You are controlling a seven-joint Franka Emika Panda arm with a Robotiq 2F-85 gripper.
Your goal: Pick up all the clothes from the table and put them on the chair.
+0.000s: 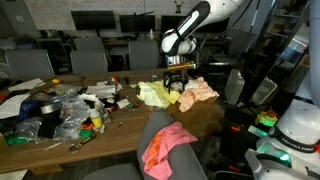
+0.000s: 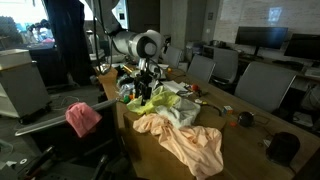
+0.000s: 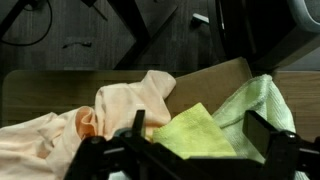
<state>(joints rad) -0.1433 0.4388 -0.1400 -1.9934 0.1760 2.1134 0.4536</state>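
The clothes lie in two spots. Three of them are heaped at the right end of the table, centre-right in an exterior view: a yellow-green garment, a peach garment just to its right, and a pale cloth tucked between them (white or very light green, I cannot tell which). In an exterior view the peach garment lies on the table, in the lower middle of the frame. The fourth piece, a pink garment, rests crumpled on the grey chair at bottom centre; it also shows at centre left, well apart from the heap.

The gripper hangs over the pile, well above the yellow-green garment, jaws spread wide and holding nothing. The wrist view confirms it: the gripper comes up from the bottom edge with its two dark fingers far apart. Between them lies the yellow-green garment, the peach garment to the left and the pale cloth to the right, with bare brown table at middle left.

The white arm reaches down from the upper right. A clutter of plastic bags and small colourful odds and ends covers the left half of the tabletop. Behind, along the top of the frame, stand grey office chairs and black monitors.
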